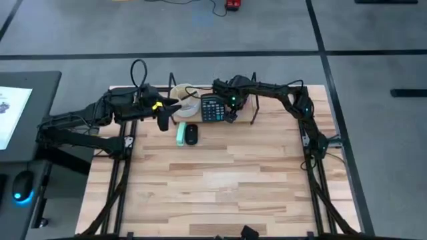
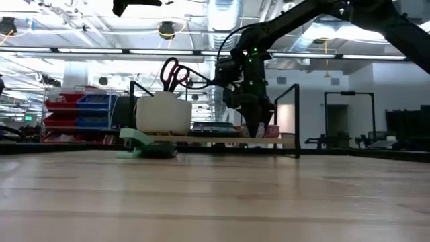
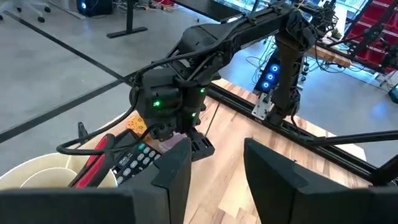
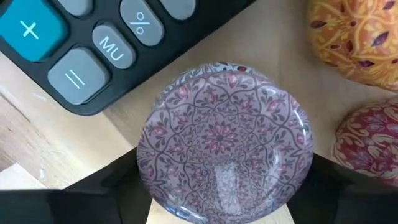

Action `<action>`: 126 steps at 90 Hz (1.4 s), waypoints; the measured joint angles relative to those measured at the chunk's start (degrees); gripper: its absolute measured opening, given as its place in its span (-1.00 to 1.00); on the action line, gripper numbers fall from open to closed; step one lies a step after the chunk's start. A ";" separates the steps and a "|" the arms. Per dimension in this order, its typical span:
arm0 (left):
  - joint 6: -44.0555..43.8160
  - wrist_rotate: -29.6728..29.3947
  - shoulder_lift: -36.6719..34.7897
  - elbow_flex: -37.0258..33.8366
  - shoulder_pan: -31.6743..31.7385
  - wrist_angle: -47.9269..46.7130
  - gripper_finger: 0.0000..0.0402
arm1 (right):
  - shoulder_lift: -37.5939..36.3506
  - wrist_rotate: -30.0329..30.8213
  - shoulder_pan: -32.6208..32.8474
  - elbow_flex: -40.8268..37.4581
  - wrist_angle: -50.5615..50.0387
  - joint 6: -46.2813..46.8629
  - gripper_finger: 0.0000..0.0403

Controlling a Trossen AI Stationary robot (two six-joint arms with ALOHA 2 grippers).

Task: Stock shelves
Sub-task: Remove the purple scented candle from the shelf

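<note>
At the far edge of the table we see the shelves (image 1: 250, 115), a low pale plank on thin black uprights, already carrying a black calculator (image 1: 211, 108) and a white cup (image 1: 185, 100) with red-handled scissors (image 2: 173, 74) in it. The right gripper (image 1: 231, 115) is down on the plank just beside the calculator, its fingers (image 4: 102, 180) closed on either side of a round purple patterned disc (image 4: 222, 140), which looks like a glass paperweight, though we cannot be sure. Two more patterned pieces, one orange (image 4: 354, 37) and one dark red (image 4: 372, 146), lie near it on the wood. The left gripper (image 1: 163, 120) hangs near the cup end of the rack, its fingers (image 3: 177, 168) apart and holding nothing. On the tabletop in front of the rack rest a green item (image 1: 180, 134) and a black mouse (image 1: 191, 134), side by side.
</note>
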 joint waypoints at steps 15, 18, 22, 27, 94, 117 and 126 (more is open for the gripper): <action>-0.02 0.00 0.00 0.00 0.00 -0.02 -0.38 | -2.22 1.40 1.06 -0.07 -2.12 1.07 0.14; -0.02 0.00 0.00 0.00 0.00 0.02 -0.38 | -2.97 1.69 1.37 -0.07 -2.54 1.07 0.10; -0.02 0.01 0.00 0.00 0.00 0.00 -0.38 | -3.84 1.84 1.70 -0.07 -2.70 1.07 0.05; -0.02 0.00 0.00 0.00 0.00 0.00 -0.38 | -4.56 2.39 2.16 -0.04 -2.59 1.18 -0.06; -0.02 0.39 0.00 0.00 0.00 0.00 -0.38 | -4.93 -7.76 1.70 -0.02 -3.17 2.11 0.64; 0.00 0.39 0.00 0.00 0.00 0.00 -0.38 | -4.60 -6.00 0.96 0.01 2.73 2.10 0.80; -0.02 0.42 0.00 0.00 0.00 0.00 -0.38 | -4.40 -5.24 0.47 -0.25 4.42 1.92 0.81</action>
